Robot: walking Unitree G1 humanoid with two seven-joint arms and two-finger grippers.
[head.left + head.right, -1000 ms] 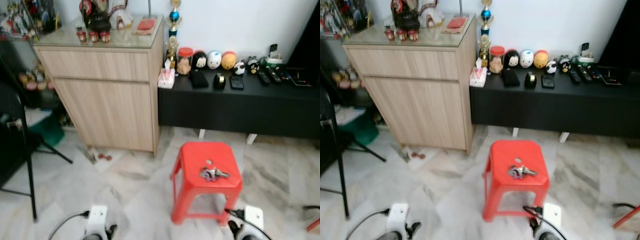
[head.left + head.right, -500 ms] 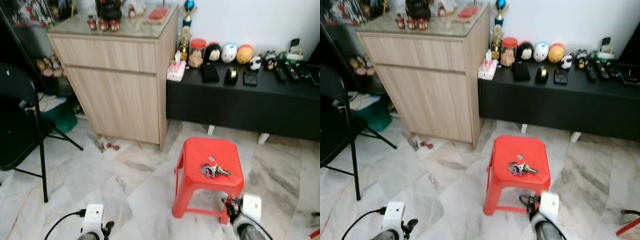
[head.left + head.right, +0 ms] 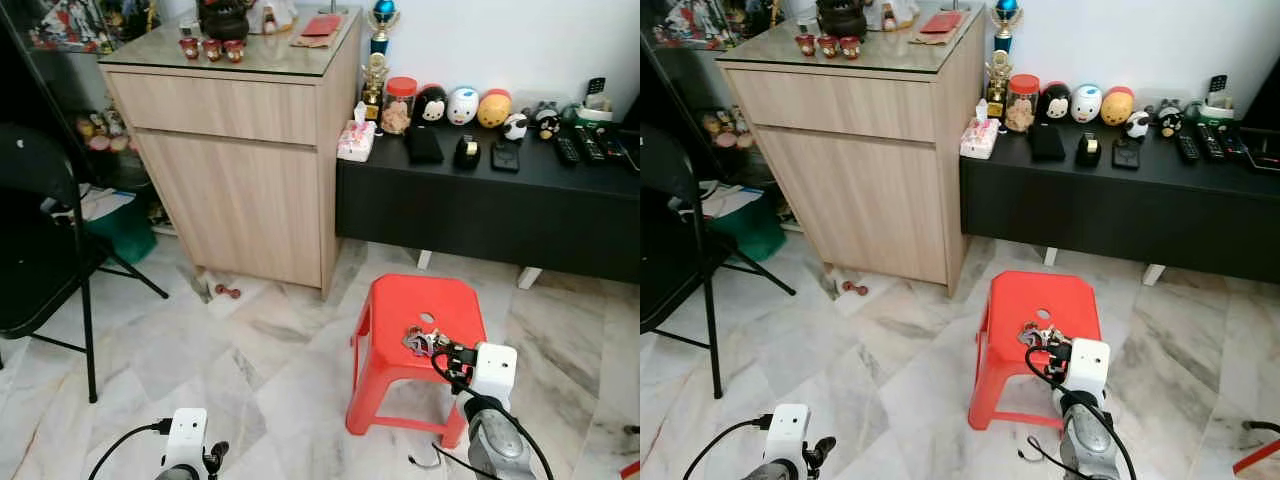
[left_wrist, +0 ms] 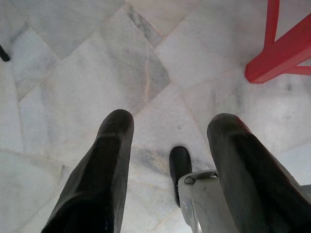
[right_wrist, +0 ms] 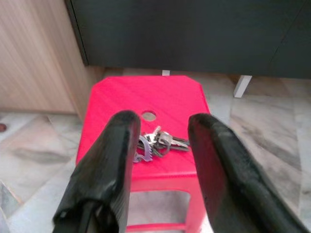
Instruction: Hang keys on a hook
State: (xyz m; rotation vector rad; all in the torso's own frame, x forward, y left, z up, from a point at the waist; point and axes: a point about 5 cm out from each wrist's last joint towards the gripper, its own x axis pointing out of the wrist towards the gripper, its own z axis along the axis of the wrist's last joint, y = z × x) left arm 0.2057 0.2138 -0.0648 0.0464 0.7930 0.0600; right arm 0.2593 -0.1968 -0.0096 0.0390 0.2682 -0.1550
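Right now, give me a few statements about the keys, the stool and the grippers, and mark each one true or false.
1. The keys lie on the red stool. True.
2. The right gripper is shut on the keys. False: its fingers are open, with the keys seen between them, not gripped.
3. The left gripper hangs open over the marble floor. True.
4. The stool stands on top of the black TV bench. False: it stands on the floor in front of it.
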